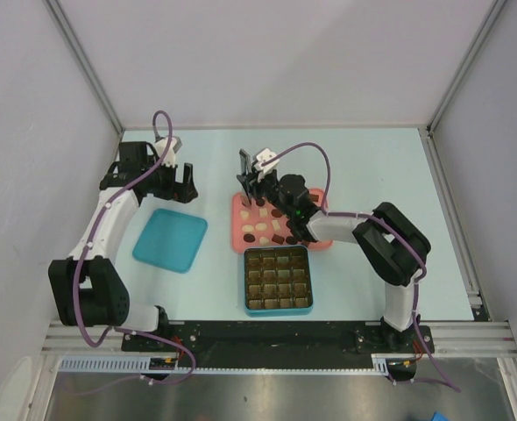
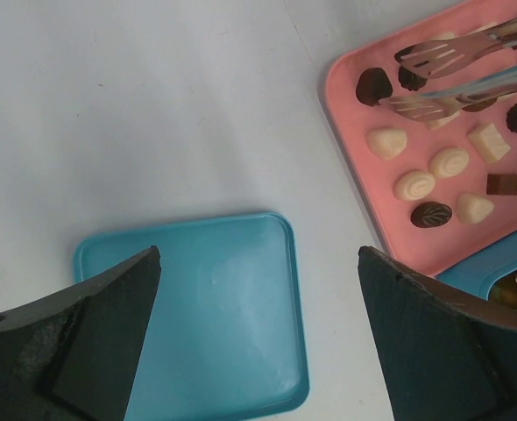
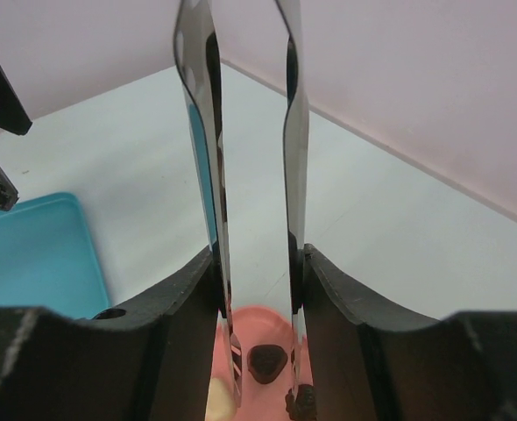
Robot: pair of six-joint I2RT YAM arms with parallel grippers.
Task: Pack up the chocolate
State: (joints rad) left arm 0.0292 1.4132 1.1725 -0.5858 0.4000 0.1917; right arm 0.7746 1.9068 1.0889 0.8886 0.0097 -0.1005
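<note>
Alignment mattered, I judged: my right gripper (image 3: 257, 282), clamped on the tongs (image 3: 213, 175) with blades apart and empty, needed one chocolate (image 3: 267, 358) centred beneath; left gripper (image 2: 258, 256) gaped, empty.

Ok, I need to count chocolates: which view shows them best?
Left wrist: the chocolates lie large and distinct on the pink tray. The top view shows them tiny; the right wrist shows only a few.

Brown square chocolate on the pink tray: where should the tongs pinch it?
Pinch across two opposite flat sides, coming straight down from above. The brown square chocolate lies flat on the pink tray with small gaps around it, so the tongs should probably fit beside it.
</note>
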